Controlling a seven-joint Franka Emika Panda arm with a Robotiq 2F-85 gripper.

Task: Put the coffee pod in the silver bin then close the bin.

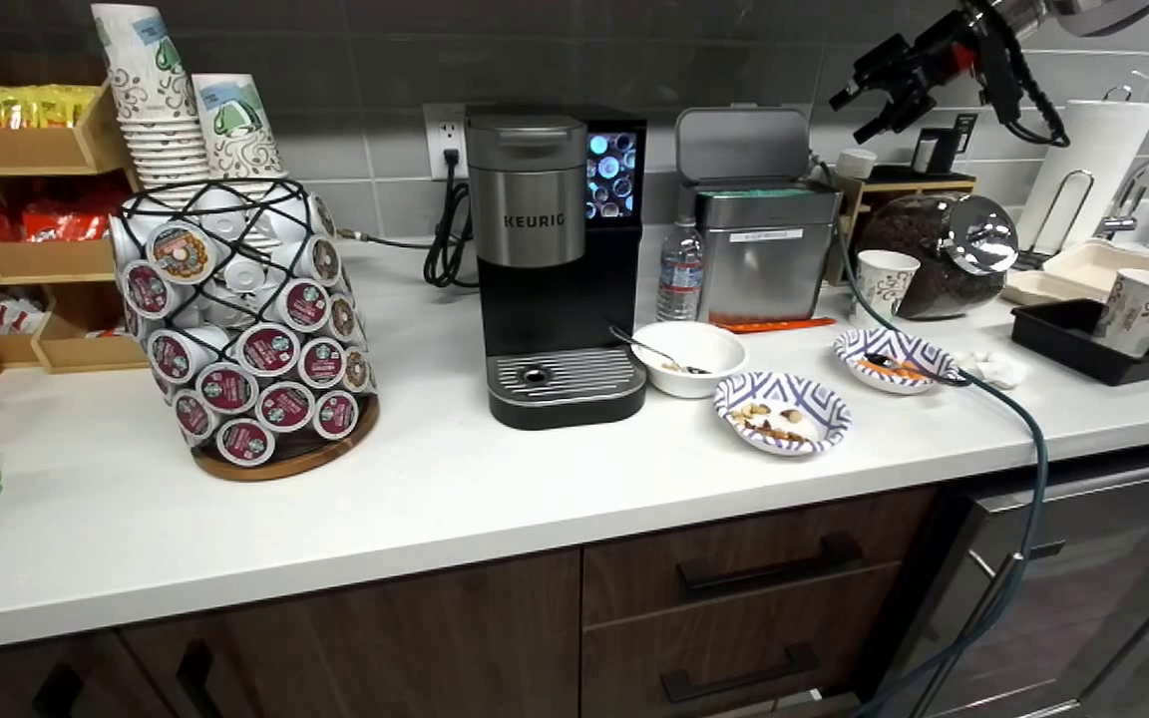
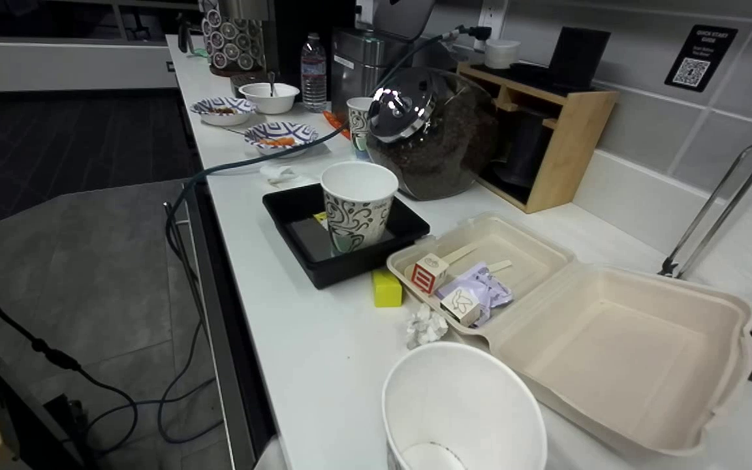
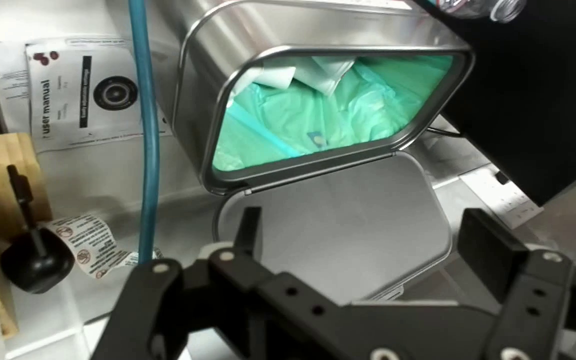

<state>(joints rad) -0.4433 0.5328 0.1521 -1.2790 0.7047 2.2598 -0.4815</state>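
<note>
Silver bin (image 3: pixel 318 32) is standing open at twelve o'clock from the gripper (image 3: pixel 364 220) in the wrist view; no coffee pod is clearly showing inside. Jaws are gaping wide, empty. Closing is probably needing a gentle push high behind the lid (image 3: pixel 335 210).

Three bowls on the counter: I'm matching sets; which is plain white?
The white bowl nearest the coffee machine, with a spoon in it; the bowl of nut-like bits and the bowl of orange bits both are patterned.

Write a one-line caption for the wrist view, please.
Open, empty gripper with the silver bin beyond it, gray lid swung open and green liner showing inside.
</note>
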